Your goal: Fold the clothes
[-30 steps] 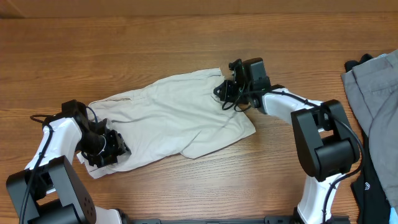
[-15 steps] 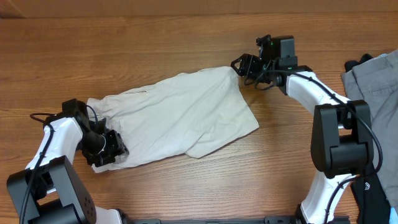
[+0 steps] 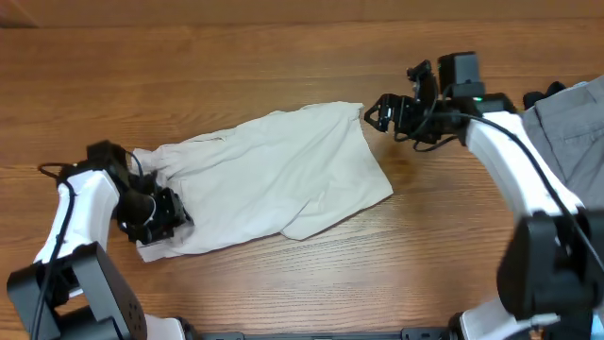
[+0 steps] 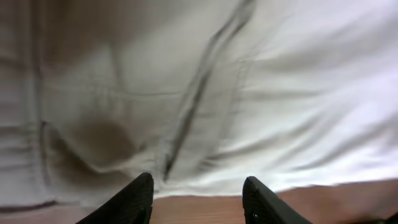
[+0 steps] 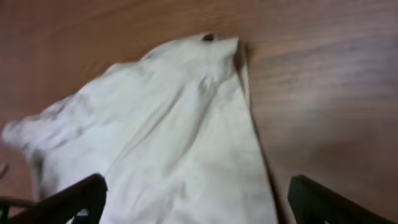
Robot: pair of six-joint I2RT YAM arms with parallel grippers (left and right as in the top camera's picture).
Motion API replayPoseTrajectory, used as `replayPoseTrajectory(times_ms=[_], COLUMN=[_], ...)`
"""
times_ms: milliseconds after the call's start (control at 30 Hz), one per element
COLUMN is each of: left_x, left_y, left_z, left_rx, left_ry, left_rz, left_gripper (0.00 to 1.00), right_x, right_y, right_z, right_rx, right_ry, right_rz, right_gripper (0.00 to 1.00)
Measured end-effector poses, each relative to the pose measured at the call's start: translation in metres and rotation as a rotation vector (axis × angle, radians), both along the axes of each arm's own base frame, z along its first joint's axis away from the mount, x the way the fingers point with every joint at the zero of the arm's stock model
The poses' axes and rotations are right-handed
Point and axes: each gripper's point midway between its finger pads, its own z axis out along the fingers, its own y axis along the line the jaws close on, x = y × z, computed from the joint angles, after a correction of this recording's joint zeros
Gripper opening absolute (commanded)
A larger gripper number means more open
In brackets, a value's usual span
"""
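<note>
The shorts [image 3: 274, 179] run left-right; the right gripper [image 3: 377, 111], spread and empty, hovers off their far-right corner, while the left gripper's [image 3: 162, 213] hold is unclear.

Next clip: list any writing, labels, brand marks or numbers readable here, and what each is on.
None. The beige shorts show only seams, no tag or print. The grey garment at the right edge and the wooden table carry no readable text either.

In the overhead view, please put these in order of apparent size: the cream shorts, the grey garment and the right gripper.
1. cream shorts, clearly the largest
2. grey garment, though the frame edge and the arm cut it off
3. right gripper, the smallest
</note>
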Motion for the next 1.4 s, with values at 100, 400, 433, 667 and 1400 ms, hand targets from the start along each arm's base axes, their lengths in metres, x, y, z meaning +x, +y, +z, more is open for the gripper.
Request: replayPoseTrajectory(times_ms=[100,400,433,667,1400], left_x=[0.02,0.075,0.08,0.093,0.081], left_y=[0.006,0.031,0.034,0.046,0.074], left_z=[0.025,0.058,0.057,0.024,-0.014], left_rx=[0.034,0.173,0.182,0.212,0.342], left_ry=[-0.113,-0.407,-0.42,-0.374,-0.215], left_rz=[0.0,-0.013,-0.018,-0.036,0.008], left_gripper=[0.53,0.58,0.58,0.04,0.04], right_x=[-0.026,-0.058,-0.061,-0.083,-0.088], right_y=[-0.007,-0.025,-0.026,-0.026,-0.053], right_z=[0.012,-0.072,-0.084,-0.122,-0.109], right_rx=[-0.029,-0.12,-0.126,-0.124,-0.115], right_ry=[0.075,0.251,0.266,0.343,0.344], right_rz=[-0.034,-0.117,-0.124,-0.13,-0.165], right_gripper=[0.85,0.67,0.64,0.12,0.46])
